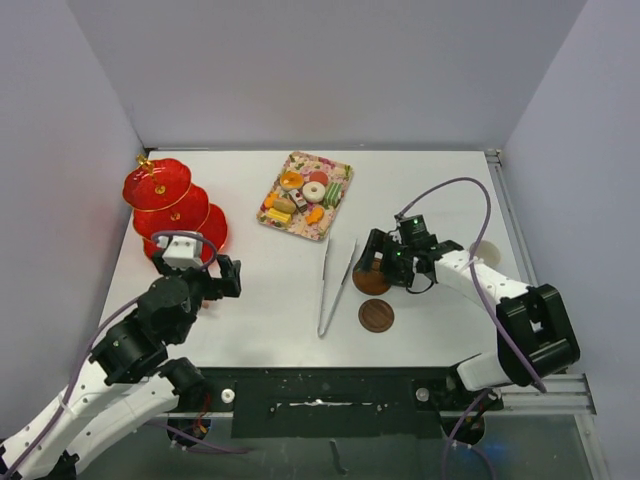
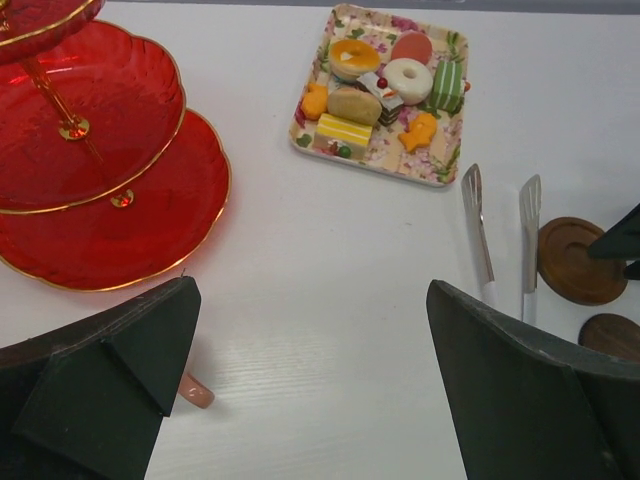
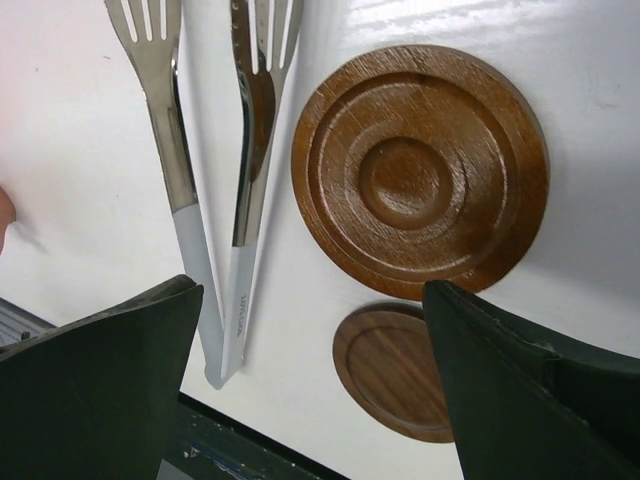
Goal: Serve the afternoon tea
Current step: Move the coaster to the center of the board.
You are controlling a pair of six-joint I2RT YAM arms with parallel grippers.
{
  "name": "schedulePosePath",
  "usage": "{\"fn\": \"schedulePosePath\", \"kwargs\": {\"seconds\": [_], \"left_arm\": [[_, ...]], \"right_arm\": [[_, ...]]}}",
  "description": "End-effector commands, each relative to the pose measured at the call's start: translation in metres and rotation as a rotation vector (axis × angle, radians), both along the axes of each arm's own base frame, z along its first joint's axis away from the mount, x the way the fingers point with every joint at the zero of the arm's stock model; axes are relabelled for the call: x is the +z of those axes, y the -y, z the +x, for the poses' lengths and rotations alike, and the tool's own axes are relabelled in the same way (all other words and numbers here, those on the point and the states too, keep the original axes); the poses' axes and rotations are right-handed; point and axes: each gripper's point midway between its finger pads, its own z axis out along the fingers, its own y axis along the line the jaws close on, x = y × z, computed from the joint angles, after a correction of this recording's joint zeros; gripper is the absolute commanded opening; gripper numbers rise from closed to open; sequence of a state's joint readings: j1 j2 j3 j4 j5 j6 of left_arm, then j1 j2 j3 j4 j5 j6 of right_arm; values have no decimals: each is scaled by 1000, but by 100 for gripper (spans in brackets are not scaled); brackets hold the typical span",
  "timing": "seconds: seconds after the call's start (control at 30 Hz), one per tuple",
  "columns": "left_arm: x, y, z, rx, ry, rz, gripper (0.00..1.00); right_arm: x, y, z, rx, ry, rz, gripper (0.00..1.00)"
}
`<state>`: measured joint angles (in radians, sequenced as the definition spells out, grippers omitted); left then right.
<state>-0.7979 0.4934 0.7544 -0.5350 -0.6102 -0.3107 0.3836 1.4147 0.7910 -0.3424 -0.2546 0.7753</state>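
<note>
The red three-tier stand (image 1: 175,205) with a gold handle stands at the far left, its tiers bare in the left wrist view (image 2: 100,170). The small cakes lie on a flowered tray (image 1: 305,195) (image 2: 385,95). Two brown saucers lie right of centre: the larger one (image 1: 372,282) (image 3: 420,170) partly under my right gripper (image 1: 385,262) (image 3: 310,290), the smaller one (image 1: 376,315) (image 3: 395,370) nearer. My right gripper is open and empty above them. My left gripper (image 1: 225,278) (image 2: 310,290) is open and empty; a pink cup handle (image 2: 195,392) shows beside its left finger. The light-blue cup is out of view.
Metal tongs with white handles (image 1: 335,275) (image 3: 180,170) lie between the tray and the saucers, tips toward the tray. A pale round thing (image 1: 485,252) sits partly hidden behind the right arm. Grey walls enclose the table on three sides.
</note>
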Motion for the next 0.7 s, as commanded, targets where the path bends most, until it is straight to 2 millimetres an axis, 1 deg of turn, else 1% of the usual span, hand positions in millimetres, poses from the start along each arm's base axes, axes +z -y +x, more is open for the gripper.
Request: {"fn": "schedulePosePath", "kwargs": {"seconds": [0.0,0.1,0.17,0.23,0.33,0.43,0.5,0.6,0.67], "left_arm": [[6,-1,3,29,55,-72,98],[5,-4,1,33,84,-98,98],[4,-6,0,37,97,-108,98],[3,-9,-1,42,107,-109,98],[4,-14,-1,63,114,-108,98],[2,-15,0,69,116,-99,98],[1,-14,1,69,113,-90,98],[-2,-12,3,68,106,-76,98],[-4,-11,4,66,99,-65,98]], "right_arm": [[18,-15,27,20,80,6,98],[11,-15,31,30,71,-15,98],[2,-11,33,28,56,-53,98],[-7,-2,35,18,45,-114,98],[-21,18,31,-16,24,-217,98],[-35,37,19,-45,-3,-297,98],[-46,50,7,-72,-36,-333,98],[-52,64,-8,-128,-62,-348,98],[-53,74,-18,-185,-75,-357,98]]}}
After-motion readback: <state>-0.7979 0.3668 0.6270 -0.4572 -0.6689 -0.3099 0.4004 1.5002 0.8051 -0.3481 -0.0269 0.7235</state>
